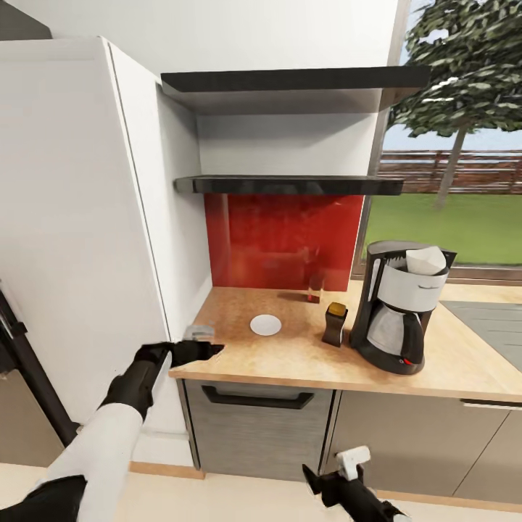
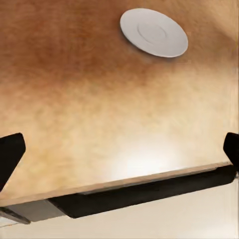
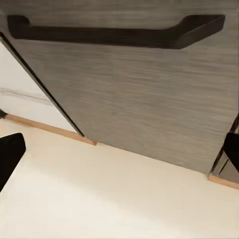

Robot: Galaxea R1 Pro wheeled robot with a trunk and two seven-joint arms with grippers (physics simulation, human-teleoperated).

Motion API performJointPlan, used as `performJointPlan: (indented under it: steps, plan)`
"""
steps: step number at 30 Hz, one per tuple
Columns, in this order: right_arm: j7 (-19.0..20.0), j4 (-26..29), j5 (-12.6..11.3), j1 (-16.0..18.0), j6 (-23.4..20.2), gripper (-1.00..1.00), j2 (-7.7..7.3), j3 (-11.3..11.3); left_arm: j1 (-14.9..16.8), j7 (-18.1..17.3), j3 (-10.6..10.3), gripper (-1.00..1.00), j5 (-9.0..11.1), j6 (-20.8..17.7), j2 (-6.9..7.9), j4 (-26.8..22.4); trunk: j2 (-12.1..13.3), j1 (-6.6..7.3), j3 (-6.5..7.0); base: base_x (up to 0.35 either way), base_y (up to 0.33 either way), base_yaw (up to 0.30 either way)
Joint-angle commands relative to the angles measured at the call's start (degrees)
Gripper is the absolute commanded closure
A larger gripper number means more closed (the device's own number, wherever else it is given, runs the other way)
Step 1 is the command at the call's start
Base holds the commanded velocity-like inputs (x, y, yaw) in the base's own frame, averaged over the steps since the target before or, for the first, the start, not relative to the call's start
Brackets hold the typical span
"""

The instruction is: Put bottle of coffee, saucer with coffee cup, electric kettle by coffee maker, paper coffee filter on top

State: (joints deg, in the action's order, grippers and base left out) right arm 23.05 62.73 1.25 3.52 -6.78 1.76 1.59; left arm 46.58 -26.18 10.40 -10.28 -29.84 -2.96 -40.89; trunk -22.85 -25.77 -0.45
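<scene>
White saucer (image 2: 154, 32) lies on the kitchen countertop (image 2: 99, 124) well beyond the left gripper's (image 2: 119, 149) spread, empty fingers (image 2: 10, 152).

- right gripper (image 1: 341, 475): cut off by head view's bottom edge
- left gripper (image 1: 206, 349): fingertips clipped in wrist view
- lettering on coffee maker (image 1: 397, 307): too small to read
- kitchen countertop (image 1: 449, 362): runs off right edge

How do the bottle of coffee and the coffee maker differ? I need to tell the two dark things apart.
The bottle of coffee is far shorter than the coffee maker. The bottle is dark brown with a tan-gold cap; the coffee maker is black with a white front band and a glass carafe. The coffee maker carries a white paper coffee filter on top. Both stand upright on the kitchen countertop.
</scene>
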Motion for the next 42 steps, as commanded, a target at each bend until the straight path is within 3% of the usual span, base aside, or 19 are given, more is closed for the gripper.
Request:
performJointPlan:
  steps: [1,3,5,7,9,14,15,17,18,21,23,26,30,38,42]
  plan:
    - [0.38,1.29,-0.82,1.36,-2.87,-1.00,0.55,0.17,1.95,-0.55,-0.01,-1.00,-0.67,-1.99,-0.09,-0.02,-0.08,-0.02,-0.07,0.000,0.000,0.000]
    - [0.37,2.25,-3.11,4.10,-6.32,-1.00,1.19,0.17,4.96,-0.55,-0.39,-1.00,-0.61,-4.54,-0.12,0.28,-0.08,-0.02,-0.07,0.000,0.000,0.000]
    - [0.32,2.70,-10.41,13.42,-15.62,-1.00,2.01,0.17,12.69,-0.46,-0.68,-1.00,-0.56,-10.87,-0.13,1.81,-0.08,-0.02,-0.07,0.000,0.000,0.000]
    - [-0.63,2.21,-16.25,20.50,-22.37,-1.00,2.16,0.17,18.24,-0.37,-0.72,-1.00,-0.54,-13.49,-0.12,5.29,-0.08,-0.02,-0.07,0.000,0.000,0.000]
    - [-1.94,0.68,-19.29,24.03,-24.46,-1.00,2.20,0.17,20.82,-0.31,-0.73,-1.00,-0.53,-13.96,-0.12,8.17,-0.08,-0.02,-0.07,0.000,0.000,0.000]
    - [-4.96,-5.79,-27.94,30.85,-25.83,-1.00,2.22,0.24,23.57,-0.23,-0.66,-1.00,-0.53,-14.22,-0.15,12.63,-0.08,-0.02,-0.07,0.000,0.000,0.000]
    - [-8.17,-9.29,-33.10,34.20,-25.99,-1.00,2.21,0.27,23.93,-0.21,-0.55,-1.00,-0.58,-14.26,-0.17,13.33,-0.08,-0.02,-0.07,0.000,0.000,0.000]
    - [-12.69,-11.10,-38.97,36.44,-26.05,-1.00,2.20,0.31,23.87,-0.20,-0.47,-1.00,-0.60,-14.27,-0.22,13.65,-0.08,-0.02,-0.07,0.000,0.000,0.000]
    - [-17.52,-11.82,-45.09,37.39,-26.03,-1.00,2.20,0.33,23.68,-0.17,-0.51,-1.00,-0.69,-14.27,-0.68,13.80,-0.08,-0.02,-0.07,0.000,0.000,0.000]
    - [-22.20,-12.41,-50.90,37.88,-25.91,-1.00,2.18,0.21,23.34,-0.18,-0.59,-1.00,-0.95,-14.28,-1.25,13.83,-0.08,-0.02,-0.07,0.000,0.000,0.000]
    - [-23.60,-12.63,-52.60,38.00,-25.85,-1.00,2.19,0.05,23.13,-0.19,-0.67,-1.00,-1.07,-14.23,-1.39,13.28,-0.08,-0.02,-0.07,0.000,0.000,0.000]
    - [-23.90,-12.77,-53.07,37.98,-25.81,-1.00,2.14,0.00,23.09,-0.19,-0.72,-1.00,-1.13,-14.20,-1.37,12.94,-0.08,-0.02,-0.07,0.000,0.000,0.000]
    - [-23.75,-13.38,-53.12,37.96,-25.75,-1.00,2.19,-0.06,23.12,-0.19,-0.73,-1.00,-1.07,-14.19,-1.42,12.86,-0.08,-0.02,-0.07,0.112,0.010,0.000]
    - [-23.50,-21.20,-53.26,37.93,-25.66,-1.00,2.29,-0.31,23.12,-0.19,-0.67,-1.00,-0.90,-14.19,-1.52,12.85,-0.08,-0.02,-0.07,0.287,0.152,-0.011]
    - [-23.49,-21.89,-53.26,37.92,-25.65,-1.00,3.51,-0.29,23.12,-0.19,-0.65,-1.00,-0.87,-14.19,-1.56,12.92,-0.08,-0.02,-0.07,0.268,0.217,-0.214]
